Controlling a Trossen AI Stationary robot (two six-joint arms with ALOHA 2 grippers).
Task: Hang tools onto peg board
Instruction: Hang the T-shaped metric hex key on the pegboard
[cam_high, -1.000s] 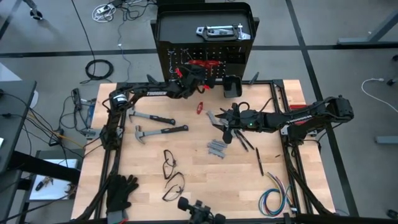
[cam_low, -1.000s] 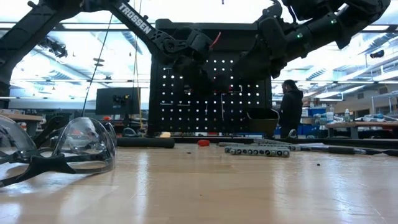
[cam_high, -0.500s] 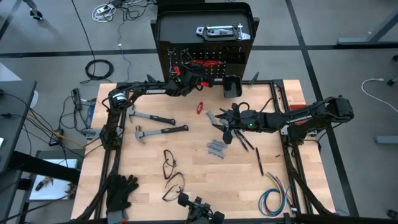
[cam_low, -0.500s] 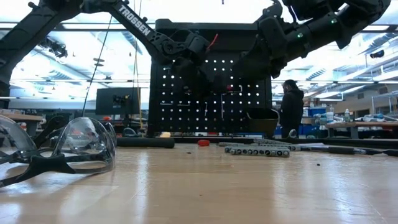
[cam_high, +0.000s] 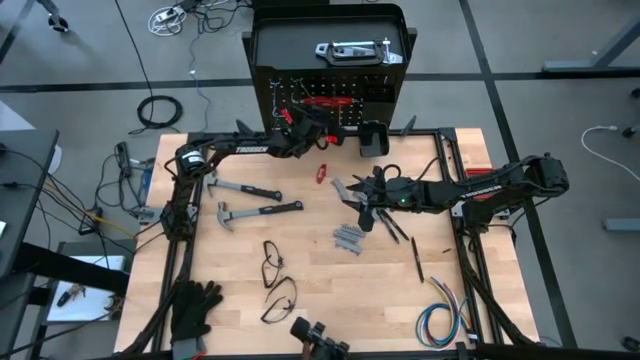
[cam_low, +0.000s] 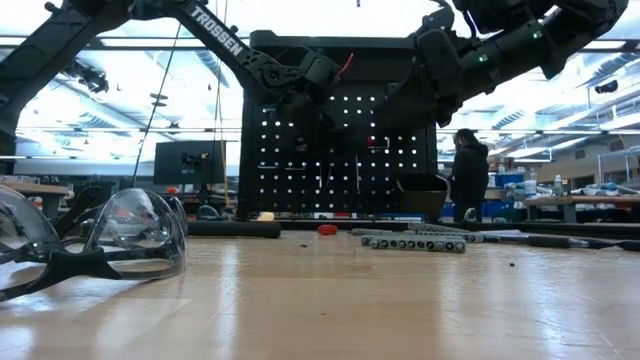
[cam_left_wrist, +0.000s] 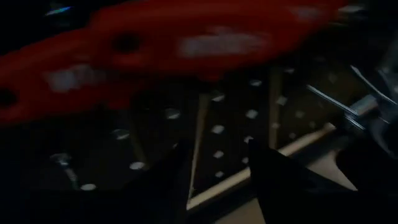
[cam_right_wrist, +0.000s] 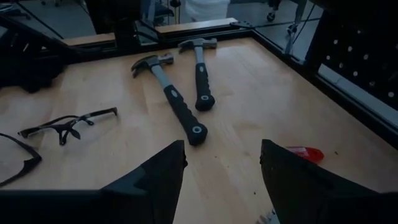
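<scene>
Red T-handle hex keys hang on peg board hooks | left gripper at board face just under hex keys, fingers parted, nothing held | right gripper over mid-table, fingers spread, empty | two hammers flat on table, left side

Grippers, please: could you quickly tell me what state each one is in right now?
Left gripper: open at the black perforated peg board, just below a red-handled tool, holding nothing.
Right gripper: open above the wooden table, empty.
</scene>
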